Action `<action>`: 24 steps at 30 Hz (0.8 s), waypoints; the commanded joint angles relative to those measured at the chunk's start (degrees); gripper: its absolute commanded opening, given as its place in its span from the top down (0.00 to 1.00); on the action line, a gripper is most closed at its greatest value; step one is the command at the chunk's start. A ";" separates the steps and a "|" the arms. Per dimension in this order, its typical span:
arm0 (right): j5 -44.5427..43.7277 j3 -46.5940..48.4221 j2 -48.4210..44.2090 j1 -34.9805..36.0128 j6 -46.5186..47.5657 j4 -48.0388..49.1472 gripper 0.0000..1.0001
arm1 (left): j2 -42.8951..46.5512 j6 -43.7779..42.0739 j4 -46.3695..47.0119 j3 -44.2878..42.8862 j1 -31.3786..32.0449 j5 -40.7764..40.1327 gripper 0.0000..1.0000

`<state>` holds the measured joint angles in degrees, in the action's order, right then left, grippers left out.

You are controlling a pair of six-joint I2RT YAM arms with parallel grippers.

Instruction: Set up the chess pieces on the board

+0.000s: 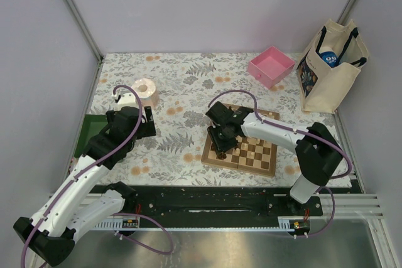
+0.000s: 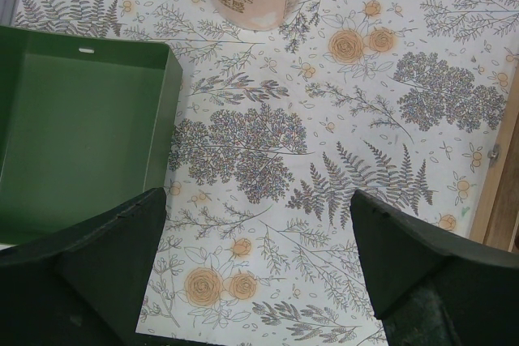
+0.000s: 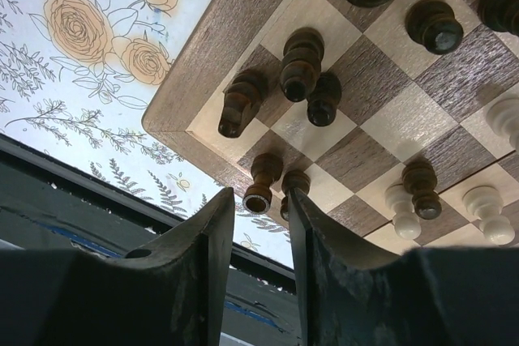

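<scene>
The board [image 1: 269,166] lies right of centre, and my right gripper [image 1: 220,144] hangs low over its near left corner. In the right wrist view the board's brown border [image 3: 212,38] and chequered squares carry several dark chess pieces, all standing. Pale pieces [image 3: 403,212] stand at the right. My right gripper [image 3: 261,196] is open with a narrow gap. A dark rook stands at the gap's mouth, and a second dark piece [image 3: 295,184] stands by the right fingertip. My left gripper [image 2: 259,200] stands open over bare floral cloth.
A green tray [image 2: 81,119] sits at the table's left edge, beside my left arm. A toilet roll [image 1: 146,92] stands behind the left gripper. At the back right are a pink tray [image 1: 271,66] and a tote bag [image 1: 330,67].
</scene>
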<state>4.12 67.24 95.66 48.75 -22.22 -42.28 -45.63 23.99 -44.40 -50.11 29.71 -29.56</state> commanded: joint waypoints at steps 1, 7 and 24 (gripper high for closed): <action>-0.16 2.63 0.49 0.82 1.21 -0.26 0.60 | -0.08 0.01 0.63 0.18 -0.18 0.21 0.01; -1.04 2.81 0.67 0.91 1.39 -1.31 0.64 | 0.01 0.01 0.72 0.19 -0.18 0.12 0.01; -0.87 4.21 0.94 1.34 1.21 -1.31 0.73 | 0.19 -0.08 0.72 0.19 -0.18 0.21 0.01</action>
<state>3.92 68.42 96.95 49.34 -21.26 -43.20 -45.63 23.97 -44.42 -50.11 29.71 -29.56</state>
